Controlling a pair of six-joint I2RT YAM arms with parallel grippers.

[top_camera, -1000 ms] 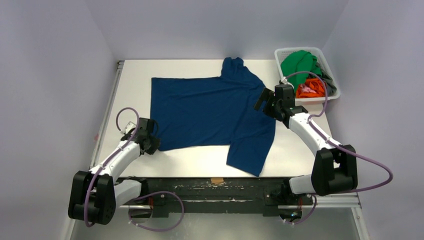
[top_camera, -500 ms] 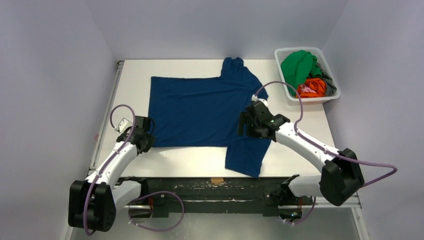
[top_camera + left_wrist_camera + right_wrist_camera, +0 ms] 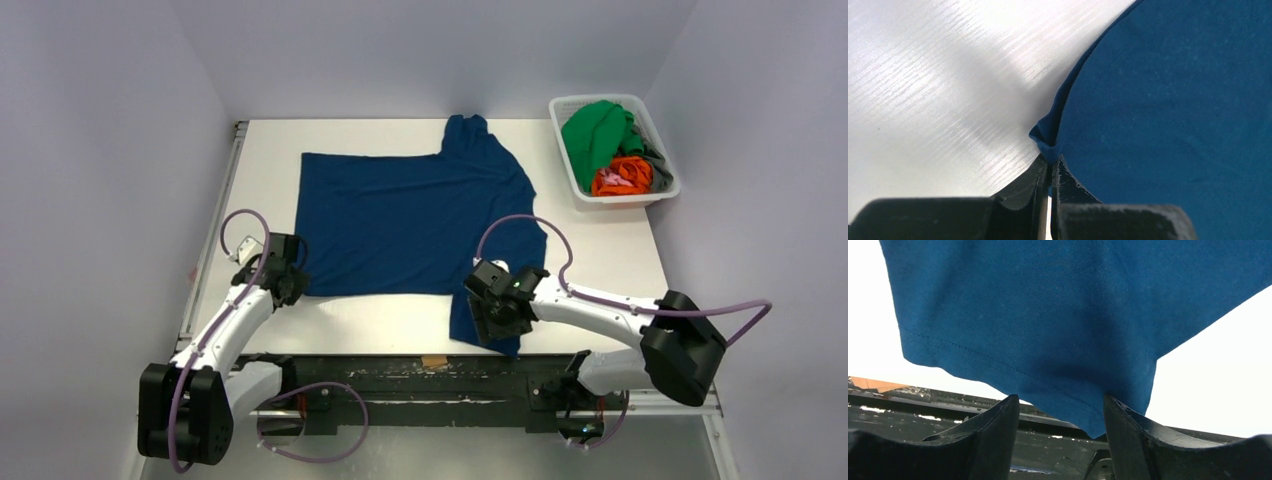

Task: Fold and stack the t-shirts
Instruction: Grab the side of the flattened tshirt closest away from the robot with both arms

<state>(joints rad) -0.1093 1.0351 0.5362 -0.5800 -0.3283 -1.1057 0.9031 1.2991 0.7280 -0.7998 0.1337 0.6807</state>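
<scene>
The navy blue t-shirt (image 3: 410,215) lies spread on the white table, no print showing. My left gripper (image 3: 290,272) is shut on the shirt's near left hem corner; in the left wrist view the pinched fold (image 3: 1045,142) sits at the fingertips (image 3: 1040,170). My right gripper (image 3: 497,318) is open over the near sleeve (image 3: 490,310), which hangs toward the table's front edge. In the right wrist view the sleeve's hem (image 3: 1048,355) lies between and beyond the open fingers (image 3: 998,425). Green (image 3: 595,130), orange (image 3: 622,177) and dark grey (image 3: 655,158) shirts lie in the basket.
The white slotted basket (image 3: 660,195) stands at the far right of the table. The table's black front rail (image 3: 430,375) runs under the sleeve. Bare table (image 3: 260,160) lies left of the shirt and in front of its hem.
My right arm has swung from the shirt's right shoulder near the basket down to the near sleeve at the front edge. My left gripper pulled the hem corner slightly left, then held still.
</scene>
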